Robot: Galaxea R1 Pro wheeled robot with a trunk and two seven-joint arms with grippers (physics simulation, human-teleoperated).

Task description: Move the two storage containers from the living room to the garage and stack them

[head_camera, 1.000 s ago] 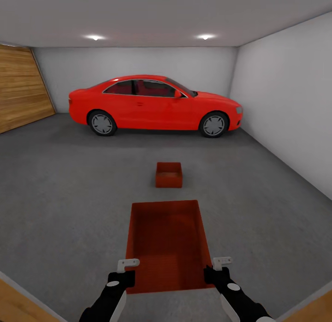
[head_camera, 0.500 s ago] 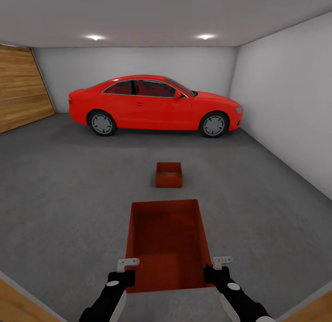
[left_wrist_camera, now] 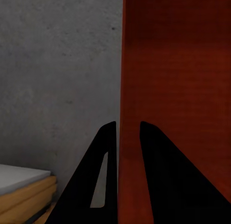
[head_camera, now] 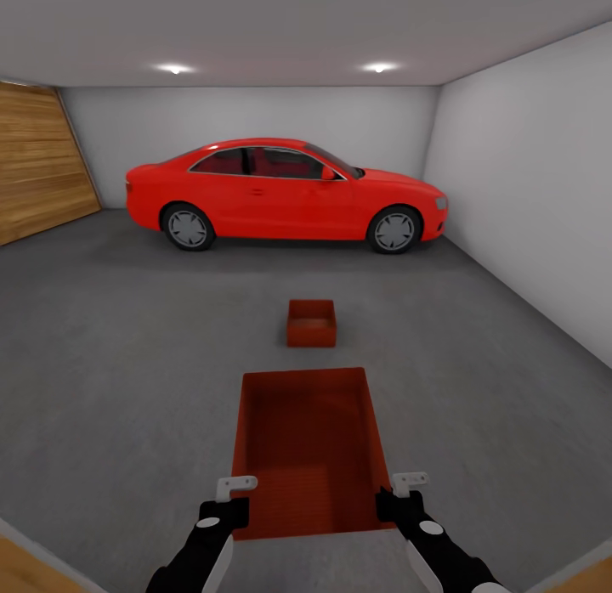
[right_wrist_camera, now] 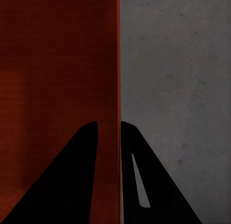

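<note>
I hold one rust-red storage container (head_camera: 306, 440) low in front of me, above the dark grey garage floor (head_camera: 127, 364). My left gripper (head_camera: 231, 512) is shut on its left wall near the close end. My right gripper (head_camera: 393, 504) is shut on its right wall. In the left wrist view the left gripper (left_wrist_camera: 127, 124) straddles the container (left_wrist_camera: 173, 65) wall, one finger on each side. The right wrist view shows the right gripper (right_wrist_camera: 109, 123) clamped the same way on the container (right_wrist_camera: 57, 56). The other storage container (head_camera: 311, 322) sits on the floor straight ahead, upright.
A red coupe (head_camera: 285, 194) is parked across the back of the garage. A white wall (head_camera: 535, 202) runs along the right and a wood-panelled wall (head_camera: 38, 164) stands at the left. Open concrete lies around the far container. A wooden threshold strip (head_camera: 25, 567) edges my view's lower corners.
The whole picture has shifted slightly: the wooden threshold at the lower corners has shrunk, so the camera has crept forward. Both grippers keep the same hold on the container.
</note>
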